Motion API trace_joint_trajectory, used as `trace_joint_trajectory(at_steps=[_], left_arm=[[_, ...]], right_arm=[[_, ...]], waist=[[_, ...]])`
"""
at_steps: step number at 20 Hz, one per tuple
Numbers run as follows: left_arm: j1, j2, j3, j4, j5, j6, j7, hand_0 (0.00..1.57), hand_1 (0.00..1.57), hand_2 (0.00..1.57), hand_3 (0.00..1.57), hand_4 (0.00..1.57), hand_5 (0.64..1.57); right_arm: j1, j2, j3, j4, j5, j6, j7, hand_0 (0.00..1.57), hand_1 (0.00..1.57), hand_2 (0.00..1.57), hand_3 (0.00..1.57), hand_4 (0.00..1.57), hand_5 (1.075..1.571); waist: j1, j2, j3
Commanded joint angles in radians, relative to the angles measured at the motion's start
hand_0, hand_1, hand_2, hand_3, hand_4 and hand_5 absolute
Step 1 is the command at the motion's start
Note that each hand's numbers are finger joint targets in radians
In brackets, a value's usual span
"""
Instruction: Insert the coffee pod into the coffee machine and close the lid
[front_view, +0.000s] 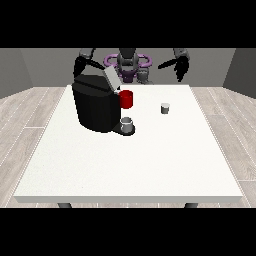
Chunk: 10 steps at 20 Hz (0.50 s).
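Broadly spread across the middle of the view: a large white rectangular table (130, 165), matte, its near edge casting a thin shadow, two dark legs just visible beneath. Around it, pale grey wood-plank flooring (30, 115) with plain grey walls (30, 67) behind.

Standing on the table's far part, toward the view's left: a bulky black coffee machine (95, 105), its grey lid (111, 77) tilted up and open. Just beside its front, a red cylindrical part (127, 99), and below that a small grey cup (127, 124) resting on the machine's dark base.

Well apart from the machine, toward the view's right on bare tabletop: a small grey-white coffee pod (165, 108), upright, touched by nothing.

Behind the table's far edge: the dark robot torso (128, 62) with purple trim. Raised above the table's far corner, the black hand at the view's right (182, 67), fingers pointing downward and seemingly relaxed, holding nothing, well apart from the pod. Behind the machine's top, the black hand at the view's left (80, 66), partly hidden; cannot tell how its fingers lie.
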Motion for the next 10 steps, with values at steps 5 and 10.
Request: trace_joint_trajectory(at_steps=[5,10], left_arm=[[-0.219,0.082,0.034,0.184,-0.084,-0.027,0.051,0.0,0.0,0.0,0.0,0.0,1.571],[-0.258,0.162,0.048,0.319,-0.143,-0.053,0.009,0.0,0.0,0.0,0.0,0.0,1.571]], right_arm=[[-0.105,0.047,0.049,0.018,0.047,-0.037,0.002,0.0,0.0,0.0,0.0,0.0,1.571],[-0.124,0.023,0.041,0.0,0.019,-0.017,0.036,0.0,0.0,0.0,0.0,0.0,1.571]], waist=[[-0.064,0.112,-0.0001],[-0.112,0.185,-0.0004]])
